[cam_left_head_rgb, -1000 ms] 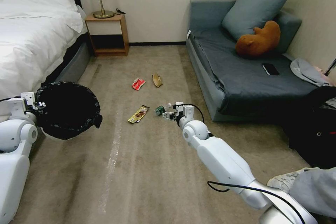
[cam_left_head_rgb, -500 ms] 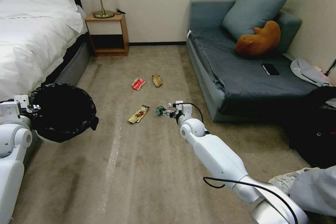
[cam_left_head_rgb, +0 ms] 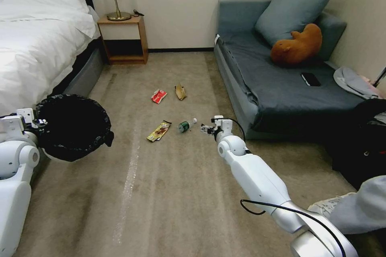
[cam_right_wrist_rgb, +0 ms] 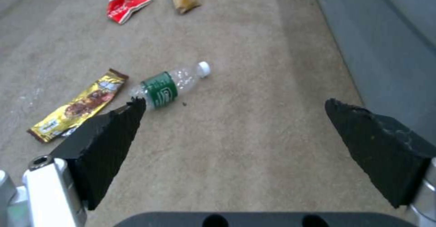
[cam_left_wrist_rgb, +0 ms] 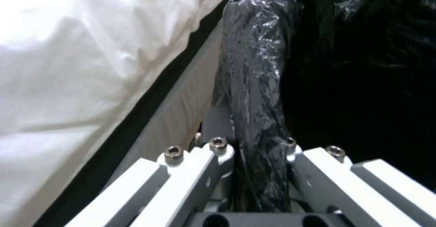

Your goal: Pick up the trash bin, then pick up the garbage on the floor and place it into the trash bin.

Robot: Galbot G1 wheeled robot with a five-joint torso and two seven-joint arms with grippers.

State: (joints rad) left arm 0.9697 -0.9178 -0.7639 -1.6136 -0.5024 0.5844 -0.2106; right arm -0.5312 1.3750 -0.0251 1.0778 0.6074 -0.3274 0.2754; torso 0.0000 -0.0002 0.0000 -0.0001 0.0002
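On the left side of the head view stands the white bed (cam_left_head_rgb: 36,36), and the grey sofa (cam_left_head_rgb: 277,84) fills the upper right, with beige carpet (cam_left_head_rgb: 173,192) between them. At the lower left the trash bin (cam_left_head_rgb: 72,128), lined with a black bag, hangs above the floor; the left gripper (cam_left_wrist_rgb: 257,152) is closed on its rim, the bag pinched between the fingers. Near the frame centre the right gripper (cam_left_head_rgb: 208,129) hovers with its jaws wide apart and holds nothing. The small bottle (cam_left_head_rgb: 187,125) with a green label lies on the carpet just left of it, apart from the fingers. The gold-brown wrapper (cam_left_head_rgb: 159,131) lies left of the bottle. Higher in the frame are the red-and-white packet (cam_left_head_rgb: 159,96) and the tan wrapper (cam_left_head_rgb: 180,92), side by side.
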